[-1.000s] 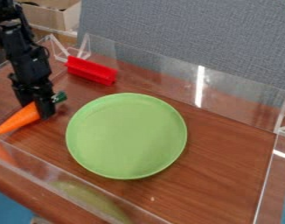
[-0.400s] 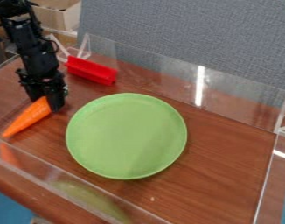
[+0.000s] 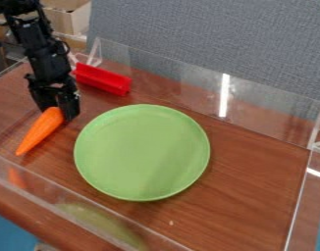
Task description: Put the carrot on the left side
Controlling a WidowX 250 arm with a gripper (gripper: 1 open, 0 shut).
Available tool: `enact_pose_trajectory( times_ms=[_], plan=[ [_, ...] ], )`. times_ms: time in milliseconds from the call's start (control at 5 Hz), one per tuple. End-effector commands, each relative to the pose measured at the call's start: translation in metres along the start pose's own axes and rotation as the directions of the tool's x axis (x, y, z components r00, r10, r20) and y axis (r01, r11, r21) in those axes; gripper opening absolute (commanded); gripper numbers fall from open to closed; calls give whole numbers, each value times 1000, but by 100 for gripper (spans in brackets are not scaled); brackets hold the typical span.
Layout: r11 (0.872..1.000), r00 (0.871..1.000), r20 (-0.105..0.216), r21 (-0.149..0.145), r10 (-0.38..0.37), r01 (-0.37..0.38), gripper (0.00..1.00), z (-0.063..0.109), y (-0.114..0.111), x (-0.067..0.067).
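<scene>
Carrot (image 3: 39,132) lies left of the plate (image 3: 141,153).

So you've got a big round green plate (image 3: 141,152) sitting roughly mid-scene on the brown wood-look tabletop (image 3: 241,186), with a red block (image 3: 102,79) lying on its side near the back, just beyond the plate. You'll also see clear see-through walls (image 3: 226,96) fencing the surface, plus a greenish-yellow blurry shape (image 3: 105,225) showing through the front one. Behind it all there's a plain gray backdrop (image 3: 215,39) and a cardboard box (image 3: 66,18) at the back left.
</scene>
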State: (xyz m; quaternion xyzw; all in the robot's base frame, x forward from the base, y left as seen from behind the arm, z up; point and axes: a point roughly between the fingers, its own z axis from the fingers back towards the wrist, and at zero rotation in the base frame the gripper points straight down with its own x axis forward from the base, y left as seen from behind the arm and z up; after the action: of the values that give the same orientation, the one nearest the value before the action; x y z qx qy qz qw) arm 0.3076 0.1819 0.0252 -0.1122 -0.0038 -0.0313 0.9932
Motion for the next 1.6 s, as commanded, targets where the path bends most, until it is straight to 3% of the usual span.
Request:
enact_pose_trajectory(
  times_ms=[0, 200, 800, 1200, 1400],
  plan=[
    [998, 998, -2, 0, 62, -62, 100, 1, 8, 1],
    [992, 992, -14, -1, 123, -123, 100, 0, 12, 3],
    [981, 978, -74, -4, 193, -194, 100, -4, 11, -7],
    [966, 965, -23, 1, 260, -260, 100, 15, 11, -25],
    [964, 964, -9, 6, 265, -265, 100, 21, 9, -27]
  ],
)
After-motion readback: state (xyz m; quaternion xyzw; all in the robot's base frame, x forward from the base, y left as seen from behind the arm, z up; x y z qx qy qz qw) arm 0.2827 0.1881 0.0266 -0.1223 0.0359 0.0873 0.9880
